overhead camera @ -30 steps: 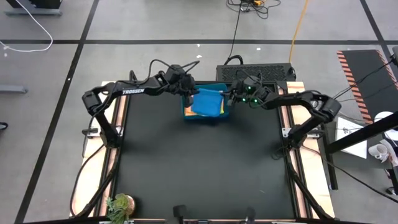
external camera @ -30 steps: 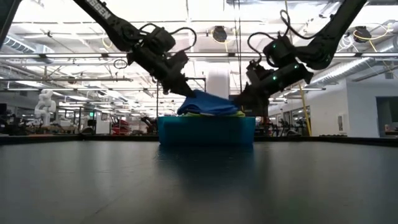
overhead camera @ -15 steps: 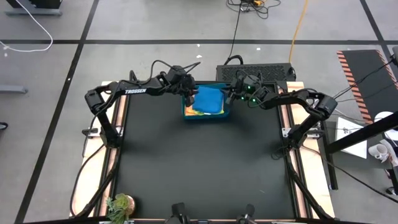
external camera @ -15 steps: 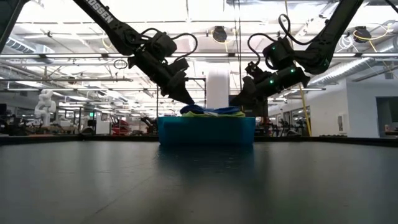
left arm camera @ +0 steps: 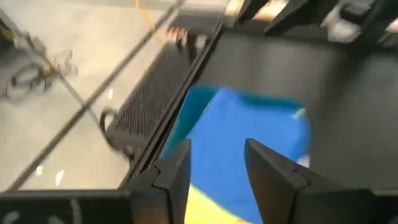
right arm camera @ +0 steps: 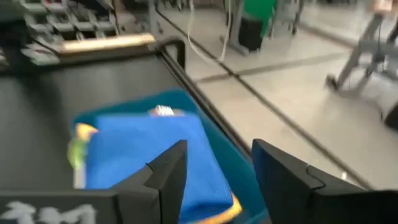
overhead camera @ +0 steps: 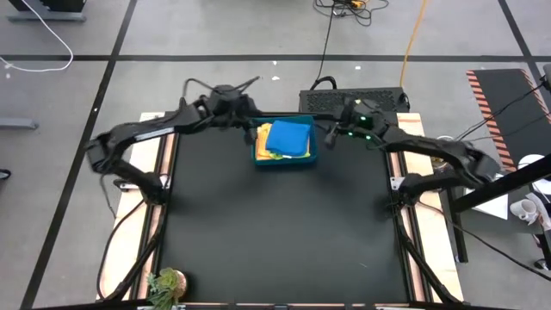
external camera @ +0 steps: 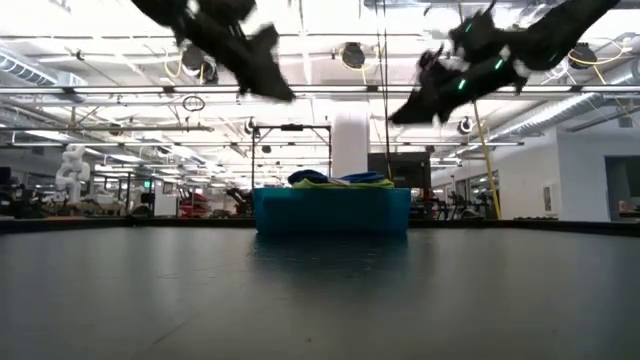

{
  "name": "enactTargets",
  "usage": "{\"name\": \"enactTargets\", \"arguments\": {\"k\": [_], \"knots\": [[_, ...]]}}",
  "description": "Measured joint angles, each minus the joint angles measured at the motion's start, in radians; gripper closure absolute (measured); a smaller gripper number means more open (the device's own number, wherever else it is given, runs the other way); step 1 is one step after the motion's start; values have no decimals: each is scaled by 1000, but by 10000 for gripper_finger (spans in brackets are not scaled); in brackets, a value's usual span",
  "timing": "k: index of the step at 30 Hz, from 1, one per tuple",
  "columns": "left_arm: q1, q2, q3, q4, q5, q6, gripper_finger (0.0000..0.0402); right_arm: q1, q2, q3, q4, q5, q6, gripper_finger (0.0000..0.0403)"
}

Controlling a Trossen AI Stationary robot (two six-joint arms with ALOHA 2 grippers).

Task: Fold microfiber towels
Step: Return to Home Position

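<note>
**First:** Black matting covers the desk [overhead camera: 275,232], with a bright workshop hall behind it. Where do we find the microfiber towels [overhead camera: 284,142]?

**Second:** We find them stacked in the teal bin [external camera: 330,212], which stands at the far middle of the desk. The blue towel [left arm camera: 249,130] lies folded flat on top. Under it we see edges of a yellow towel [left arm camera: 205,208], a lime green towel [external camera: 322,184] and an orange towel [right arm camera: 227,208].

**First:** And the arms?

**Second:** The left end effector [left arm camera: 217,149] hangs in the air above the bin's left side. The right end effector [right arm camera: 219,146] hangs above its right side. In the low view both are well clear of the cloth. Each has its fingers apart with nothing between them.

**First:** So how far along are we?

**Second:** We judge the folding finished. We see no loose cloth on the matting, and the pile sits inside the bin walls. We cannot count the layers under the blue one, so we cannot say whether every towel is there. All that seems left is for both arms to draw back to rest.
</note>
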Motion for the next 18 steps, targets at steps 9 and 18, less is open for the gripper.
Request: {"name": "enactTargets", "arguments": {"k": [9, 18], "knots": [[-290, -359, -120, -17, -178, 2, 372, 155, -502, -87, -273, 0, -24, 281], [-538, -693, -395, 123, -289, -87, 389, 353, -900, -237, -438, 109, 32, 350]]}}
